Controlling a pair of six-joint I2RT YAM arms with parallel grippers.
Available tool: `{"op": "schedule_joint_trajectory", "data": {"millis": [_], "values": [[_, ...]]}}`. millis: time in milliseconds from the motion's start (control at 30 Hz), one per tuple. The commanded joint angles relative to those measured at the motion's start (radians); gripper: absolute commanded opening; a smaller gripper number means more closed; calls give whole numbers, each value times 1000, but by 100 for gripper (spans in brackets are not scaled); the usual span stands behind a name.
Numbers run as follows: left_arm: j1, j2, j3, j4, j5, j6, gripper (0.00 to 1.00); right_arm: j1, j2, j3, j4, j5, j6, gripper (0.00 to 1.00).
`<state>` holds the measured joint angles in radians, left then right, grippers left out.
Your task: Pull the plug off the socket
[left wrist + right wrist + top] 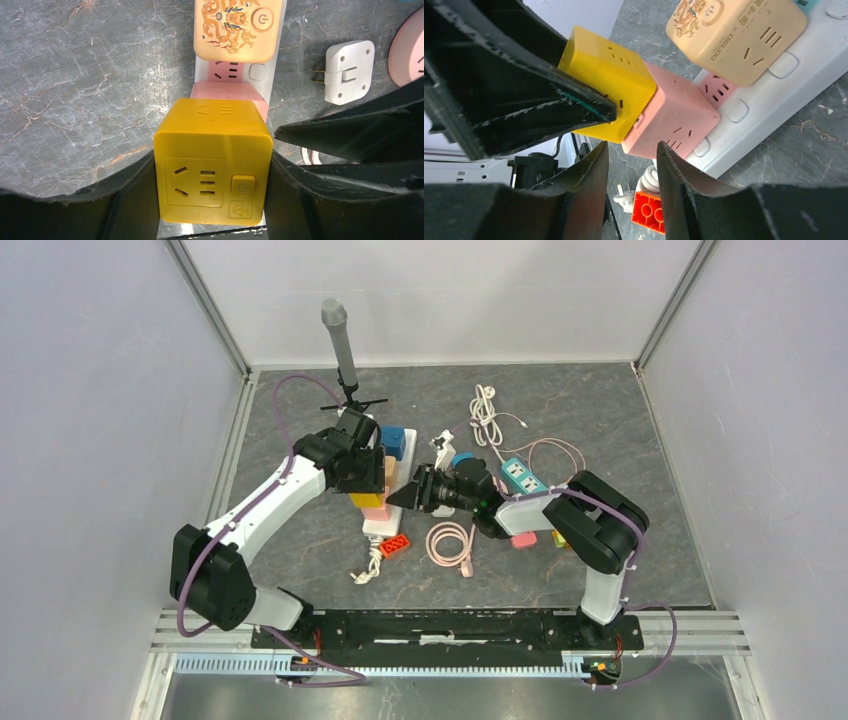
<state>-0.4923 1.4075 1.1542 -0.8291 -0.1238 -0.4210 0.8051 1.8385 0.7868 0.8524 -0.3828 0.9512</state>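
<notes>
A yellow cube plug (212, 170) sits on top of a pink cube socket (227, 92), which is plugged into a white power strip (257, 72). My left gripper (212, 185) is shut on the yellow cube's two sides. In the top view the left gripper (362, 472) is over the strip (385, 525). My right gripper (631, 150) is open and empty, its tips close to the pink cube's (674, 117) near edge. The yellow cube (614, 75) still touches the pink one. Whether its pins are still in is hidden.
A beige cube (237, 27) and a blue cube (392, 440) sit further along the strip. An orange brick (651, 212) and a white cable plug (626, 200) lie at the strip's near end. A white adapter (348, 71), pink cable coil (450, 542), teal strip (522, 476) and microphone (340, 340) are nearby.
</notes>
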Motion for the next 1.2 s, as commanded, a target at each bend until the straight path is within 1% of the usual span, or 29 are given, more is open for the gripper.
{"op": "schedule_joint_trajectory", "data": {"millis": [0, 100, 233, 300, 400, 533, 833, 900, 1067, 1167], "values": [[3, -55, 19, 61, 30, -31, 42, 9, 61, 62, 34, -28, 38, 44], [3, -59, 16, 71, 44, -33, 41, 15, 78, 79, -27, -17, 15, 41], [3, -63, 22, 71, 66, -37, 39, 19, 87, 105, -181, 41, -50, 38], [3, -71, 28, 71, 72, -39, 39, 19, 93, 113, -251, 69, -76, 34], [3, -81, 33, 70, 74, -39, 39, 22, 102, 125, -316, 92, -100, 29], [3, -87, 30, 71, 69, -42, 39, 34, 108, 153, -402, 132, -136, 26], [2, -94, 43, 69, 115, -45, 37, 48, 102, 162, -496, 234, -186, 24], [3, -97, 51, 56, 91, -48, 37, 51, 102, 168, -513, 251, -197, 24], [-4, -67, 73, 7, -47, -30, 35, 55, 121, 168, -512, 254, -192, 23], [-4, -74, 63, 15, -13, -24, 34, 57, 129, 160, -501, 248, -184, 21]]}}
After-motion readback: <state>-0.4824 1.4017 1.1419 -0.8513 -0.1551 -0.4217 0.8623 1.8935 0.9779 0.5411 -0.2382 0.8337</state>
